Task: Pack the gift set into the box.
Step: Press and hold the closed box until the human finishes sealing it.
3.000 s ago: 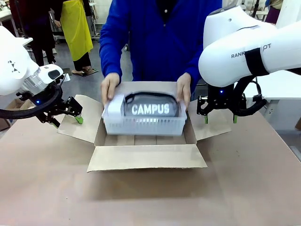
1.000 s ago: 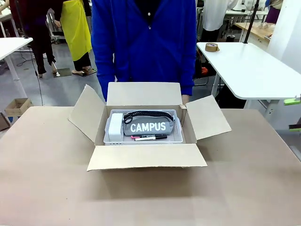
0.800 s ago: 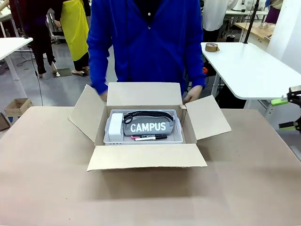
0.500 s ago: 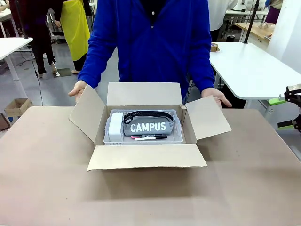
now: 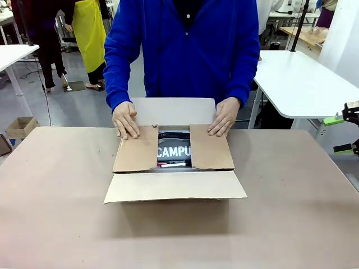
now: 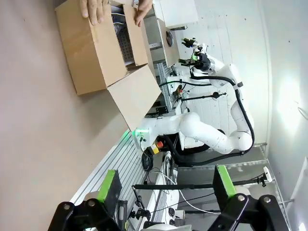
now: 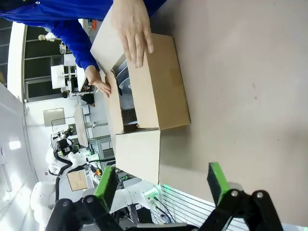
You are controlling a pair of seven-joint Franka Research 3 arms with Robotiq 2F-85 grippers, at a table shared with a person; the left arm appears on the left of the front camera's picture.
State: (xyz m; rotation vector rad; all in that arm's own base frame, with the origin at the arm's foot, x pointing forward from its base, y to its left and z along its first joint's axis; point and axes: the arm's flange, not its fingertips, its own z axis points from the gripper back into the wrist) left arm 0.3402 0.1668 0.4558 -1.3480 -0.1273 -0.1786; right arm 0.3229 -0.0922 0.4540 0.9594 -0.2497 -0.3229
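Front view: gift set (image 5: pixel 174 152) sits inside the box (image 5: pixel 174 106), the person's hands (image 5: pixel 125 120) pressing both side flaps (image 5: pixel 137 156) flat. My left gripper (image 6: pixel 165 183) and right gripper (image 5: pixel 340 134) hang apart-fingered, empty, well clear; I'd wait, then fold the near flap (image 5: pixel 175 187) squarely.

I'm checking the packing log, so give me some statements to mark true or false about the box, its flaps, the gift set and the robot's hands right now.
1. The two side flaps lie folded over the box, under the person's hands. True.
2. The near flap is folded shut. False: it lies open, flat toward the robot.
3. The pouch lettering shows through the gap between the side flaps. True.
4. The robot's right hand is shut on a flap. False: it is open, off by the right edge of the table, apart from the box.
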